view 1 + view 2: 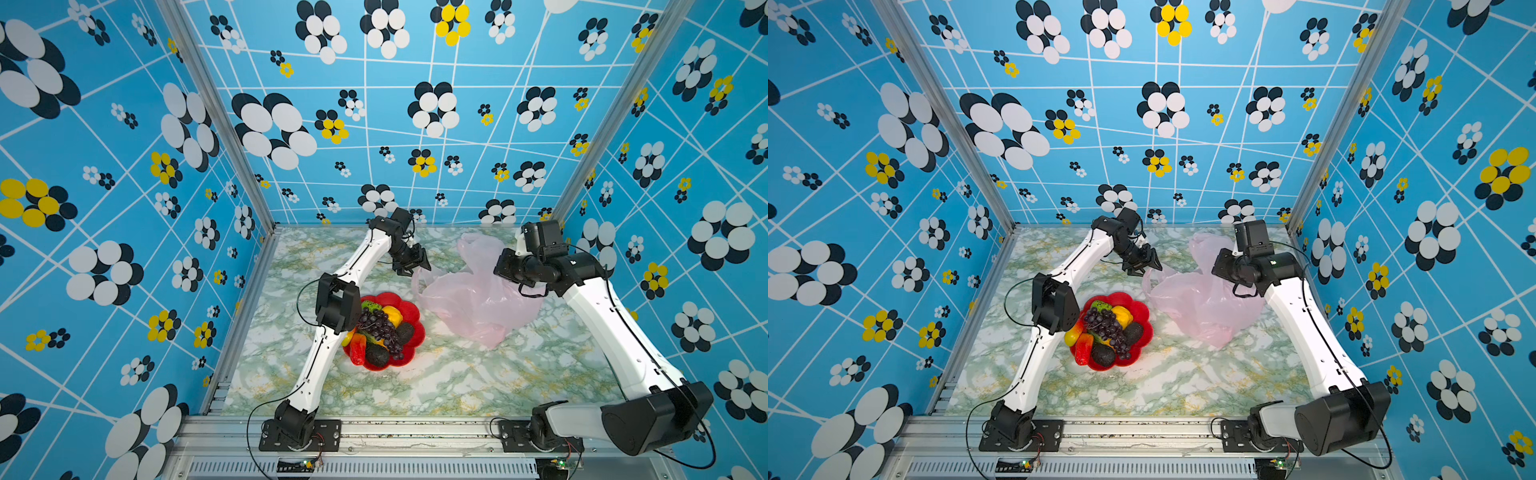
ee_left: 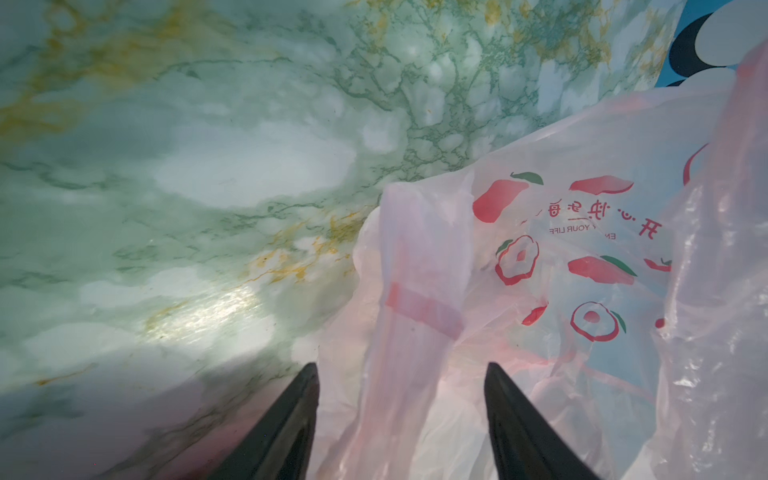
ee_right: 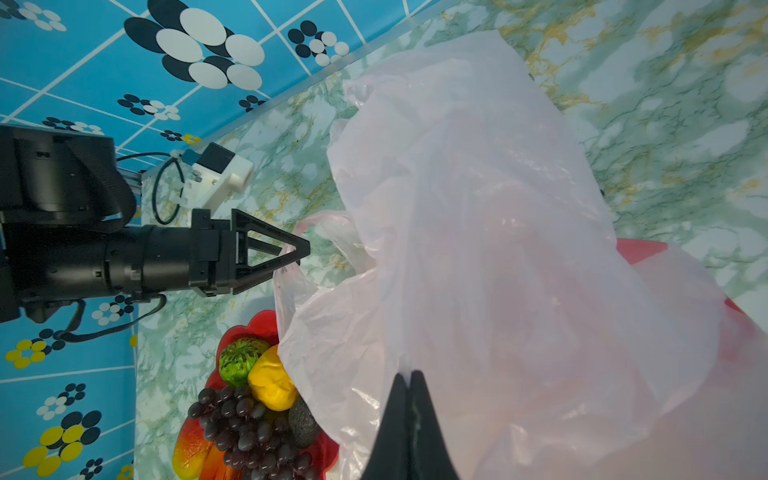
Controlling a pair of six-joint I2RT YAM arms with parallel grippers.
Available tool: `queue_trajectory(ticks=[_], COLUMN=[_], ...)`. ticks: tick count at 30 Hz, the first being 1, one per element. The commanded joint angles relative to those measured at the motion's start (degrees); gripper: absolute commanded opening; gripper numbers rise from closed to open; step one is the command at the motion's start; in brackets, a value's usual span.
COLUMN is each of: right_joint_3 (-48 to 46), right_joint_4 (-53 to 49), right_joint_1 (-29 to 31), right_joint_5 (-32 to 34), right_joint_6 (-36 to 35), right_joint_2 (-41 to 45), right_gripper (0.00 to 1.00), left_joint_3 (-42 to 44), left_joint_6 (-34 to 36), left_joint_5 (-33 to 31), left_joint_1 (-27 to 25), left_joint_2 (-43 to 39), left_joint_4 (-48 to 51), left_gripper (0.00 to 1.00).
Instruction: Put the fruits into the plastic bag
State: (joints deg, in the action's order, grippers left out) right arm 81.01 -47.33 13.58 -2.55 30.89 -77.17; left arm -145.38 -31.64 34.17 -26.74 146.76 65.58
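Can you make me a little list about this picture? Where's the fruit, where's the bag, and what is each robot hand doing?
fruits: piled together in the red dish
bag: pink and crumpled, on the table next to the dish
left hand: open, with a bag handle between its fingers
right hand: shut, pinching the bag's thin plastic
job so far: no fruit picked up yet

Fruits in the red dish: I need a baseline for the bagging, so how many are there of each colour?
Dark purple grape bunch: 1
Dark avocados: 2
Green fruit: 1
Yellow fruit: 1
Red-and-yellow fruits: 2
Total: 7 in view
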Motion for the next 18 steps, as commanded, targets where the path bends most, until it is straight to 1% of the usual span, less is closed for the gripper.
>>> queue_trajectory(ticks=[1,3,4,6,8,13,16,18], right_joint_3=[-0.7,-0.9,-1.0,-1.5,-1.7,-0.9,-0.1,-0.2], right_joint_4=[-0.1,-0.1,0.0,0.5,1.2,3.8,8.1,12.0], right_joint_1=[0.3,0.3,0.4,0.5,0.6,0.6,0.6,0.6], right_joint_5=[-1.0,-0.9,-0.9,-0.9,-0.8,0.1,0.0,-0.1], right_joint_6=[0.6,0.8,0.8,1.2,1.3,1.1,0.1,-0.1], right_joint_2=[1.3,1.4,1.5,1.7,2.0,3.0,4.2,5.4], right_gripper=[0.0,0.0,0.0,0.0,0.0,0.0,0.0,0.0], left_joint_3=[-1.2,-1.2,-1.2,-1.2,-1.3,-2.8,-5.6,-5.9], left_joint_6=[-0.3,0.3,0.5,0.5,-0.6,-5.2,-7.7,-8.7], left_joint_5=[0.9,0.5,0.4,0.5,0.8,3.3,3.3,3.0], left_joint_1=[-0.3,-0.3,-0.3,-0.1,0.4,3.4,5.9,7.7], left_joint_2=[1.9,2.0,2.1,2.3,1.8,-3.2,-7.7,-12.2], left_joint_4=[-0.2,0.5,0.8,1.0,0.5,-4.3,-6.9,-9.1], left_gripper=[0.57,0.51,0.46,0.21,0.0,0.0,0.0,0.0])
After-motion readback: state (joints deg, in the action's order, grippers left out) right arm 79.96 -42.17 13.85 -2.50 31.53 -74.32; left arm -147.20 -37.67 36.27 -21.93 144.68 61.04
